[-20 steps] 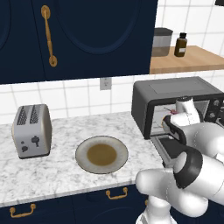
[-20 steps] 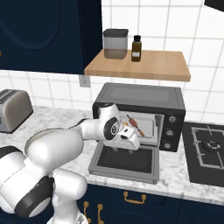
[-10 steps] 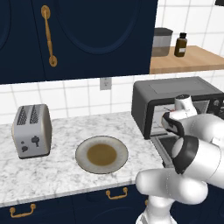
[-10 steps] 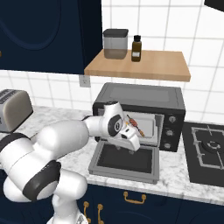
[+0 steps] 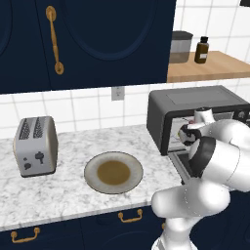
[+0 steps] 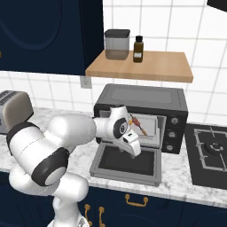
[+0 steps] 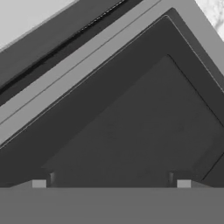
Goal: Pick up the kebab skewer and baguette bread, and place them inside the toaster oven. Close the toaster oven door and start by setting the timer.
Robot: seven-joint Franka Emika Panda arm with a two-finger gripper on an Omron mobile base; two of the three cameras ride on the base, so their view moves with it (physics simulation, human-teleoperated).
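Pincer (image 6: 130,152) is spread wide and holding nothing, hanging just above the toaster oven door (image 6: 126,163), which lies folded down flat in front of the toaster oven (image 6: 141,116). In the hand view the fingertips (image 7: 39,183) stand far apart over the dark door glass (image 7: 131,131).

Kebab skewer (image 6: 137,123) sits inside the cavity, at about 1 o'clock from the pincer in the right base view, leaning diagonally. I can't pick out the baguette bread in the cavity; the wrist blocks most of the opening. The plate (image 5: 114,172) on the surface is bare.

My read: the loading looks done or nearly so, and door closing is next. To do it well I'd back the hand clear of the cavity, drop below the front edge of the door, catch the handle bar from underneath and swing up along the hinge arc, not straight in. Risk: pushing the glass flat-on just loads the hinge.

Pose: the forearm reaches in from 9 o'clock in the right base view, wrist (image 6: 117,127) bent down, hand pointing down at the door panel. In the left base view the elbow (image 5: 210,156) covers the oven mouth.
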